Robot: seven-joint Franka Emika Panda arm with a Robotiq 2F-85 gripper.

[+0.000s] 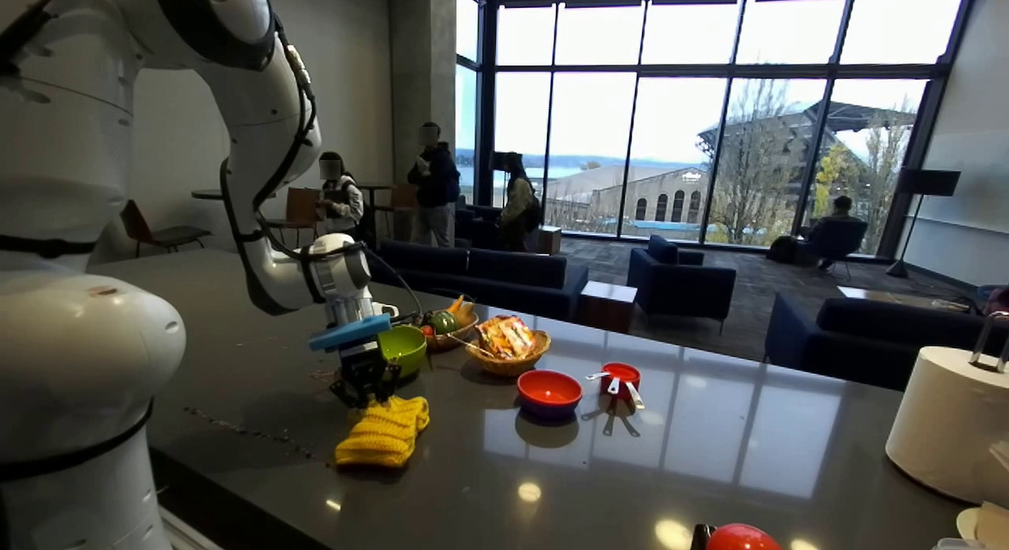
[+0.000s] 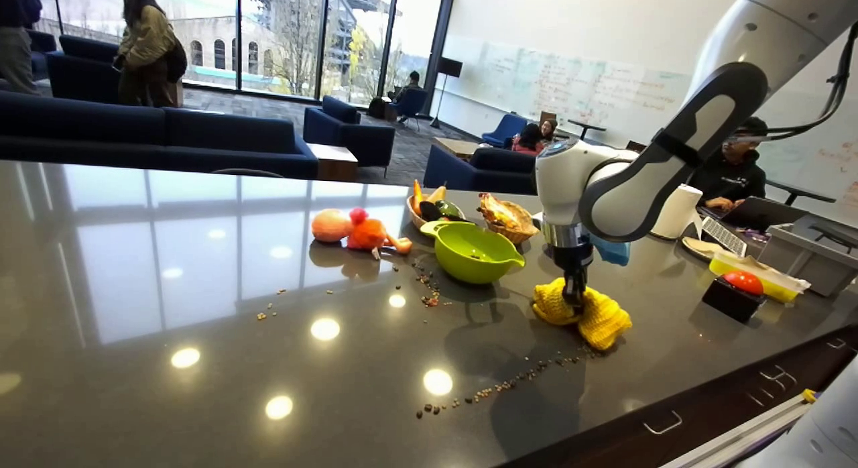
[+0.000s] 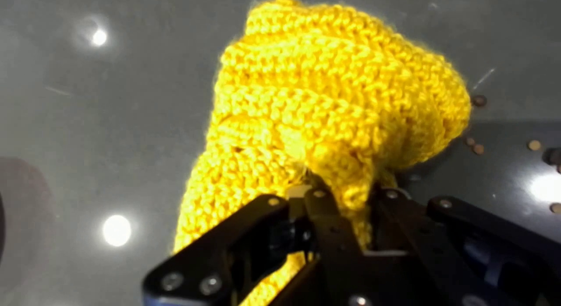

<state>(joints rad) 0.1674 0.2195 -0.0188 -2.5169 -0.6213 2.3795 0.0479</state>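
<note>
Gripper (image 3: 350, 185) has its jaws pinching a fold of yellow cloth (image 2: 606, 320), which lies on the counter (image 2: 348, 387) right of centre in an exterior view. Obstructions: bowl (image 2: 472, 257) near the cloth, toward frame centre; baskets (image 2: 524, 226) beyond, upper centre; black box (image 2: 732, 300) well right, a gap between. Loose bits (image 2: 481, 393) trail from the cloth to lower centre. Counter edge (image 2: 663, 395) slants across lower right; widest counter room, lower left.

In an exterior view, upper left, I record a white, rounded arm (image 1: 260, 117) with black cable (image 1: 302, 132) strapped alongside. My gripper (image 3: 350, 190), bottom of the wrist view, is black with silver screws (image 3: 211, 285).
</note>
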